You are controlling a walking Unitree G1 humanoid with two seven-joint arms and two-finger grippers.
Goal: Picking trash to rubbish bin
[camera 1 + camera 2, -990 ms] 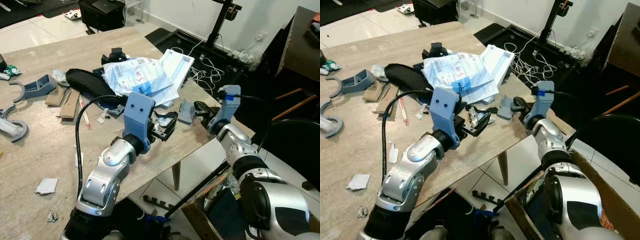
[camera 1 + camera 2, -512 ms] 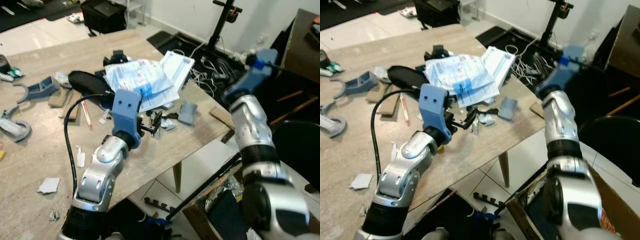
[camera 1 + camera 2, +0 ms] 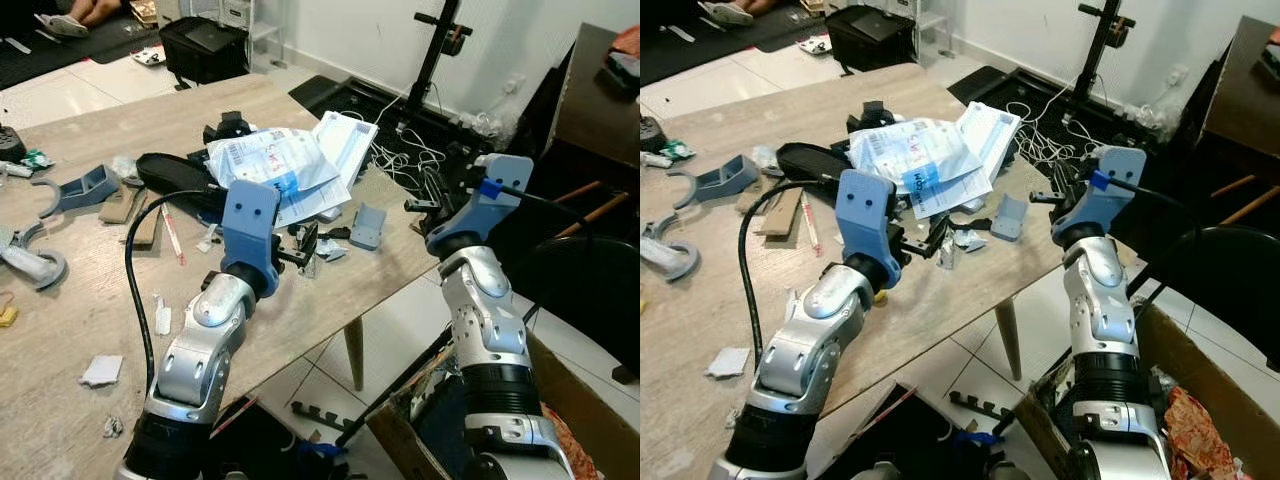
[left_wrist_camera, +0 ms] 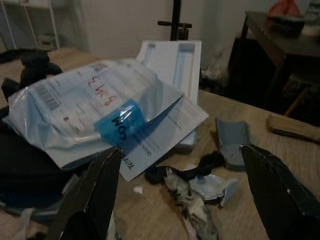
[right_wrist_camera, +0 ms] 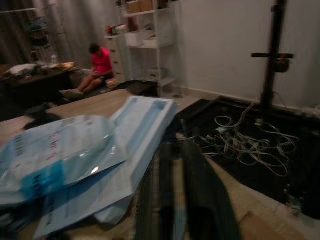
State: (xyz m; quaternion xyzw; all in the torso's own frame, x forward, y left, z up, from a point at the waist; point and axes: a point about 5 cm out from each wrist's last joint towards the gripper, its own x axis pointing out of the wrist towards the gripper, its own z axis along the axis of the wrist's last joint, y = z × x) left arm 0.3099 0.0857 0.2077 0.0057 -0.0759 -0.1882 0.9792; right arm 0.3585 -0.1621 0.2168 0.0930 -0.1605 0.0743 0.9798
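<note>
A crumpled silver and black wrapper (image 3: pixel 322 250) lies on the wooden table (image 3: pixel 90 290) near its right edge. My left gripper (image 3: pixel 303 243) hovers just short of it, open, and the wrapper (image 4: pixel 199 194) sits between its wide-spread fingers (image 4: pixel 92 192). Behind it lies a clear plastic bag of papers (image 3: pixel 272 163) on a white and blue tray (image 3: pixel 345 135). My right gripper (image 3: pixel 424 203) is raised off the table's right edge, its fingers (image 5: pixel 200 200) together with nothing held. A cardboard box (image 3: pixel 1168 352) holding rubbish stands on the floor at the lower right.
A flat grey-blue piece (image 3: pixel 366 224) lies between the two grippers. A black pouch (image 3: pixel 172 172), grey clamps (image 3: pixel 78 184) and paper scraps (image 3: pixel 100 370) lie on the left of the table. Cables (image 3: pixel 412 148), a black stand (image 3: pixel 436 50) and a dark chair (image 3: pixel 592 280) are at the right. A person (image 5: pixel 101 64) sits far off.
My right arm lifted off the table beside the grey-blue piece, swung high, and now hangs lower at the table's edge. The left gripper drew back a little. The camera shifted.
</note>
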